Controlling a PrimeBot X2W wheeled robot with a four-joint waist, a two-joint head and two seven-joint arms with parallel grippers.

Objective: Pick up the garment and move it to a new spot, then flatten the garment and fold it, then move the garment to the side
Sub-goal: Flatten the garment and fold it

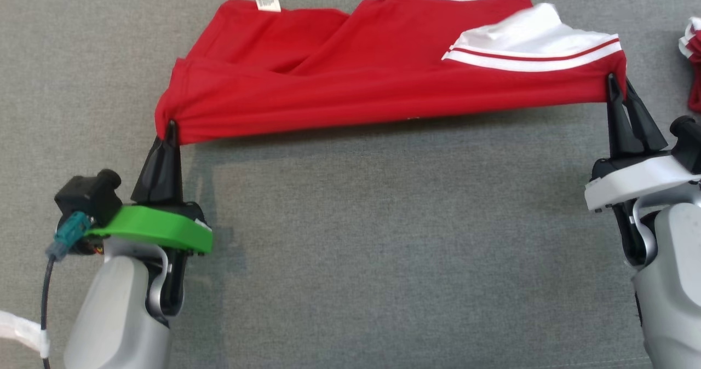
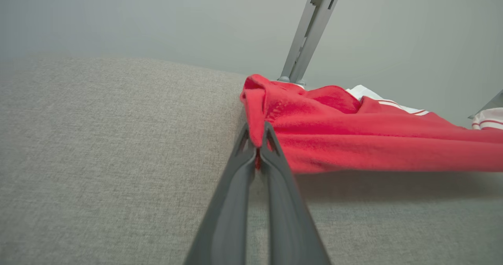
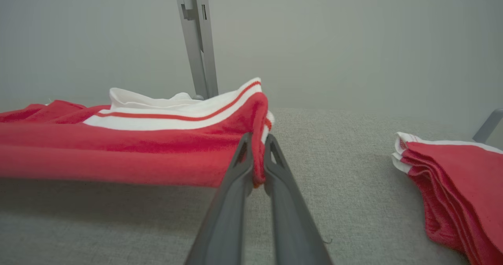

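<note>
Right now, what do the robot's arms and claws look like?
The left gripper and right gripper each have two long, pointy black fingers. The left arm and right arm are smooth pale grey. The left wears a green collar, with a black camera, teal plug and dark cable. The right wears a white collar.

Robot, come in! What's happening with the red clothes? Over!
Left gripper shut on garment corner. Right gripper shut on opposite corner. Near edge stretched taut, lifted off grey surface. Folded pile apart, at right.

Matt cloth garment (image 1: 339, 90) on rough woven grey cover (image 1: 383, 248).
</note>
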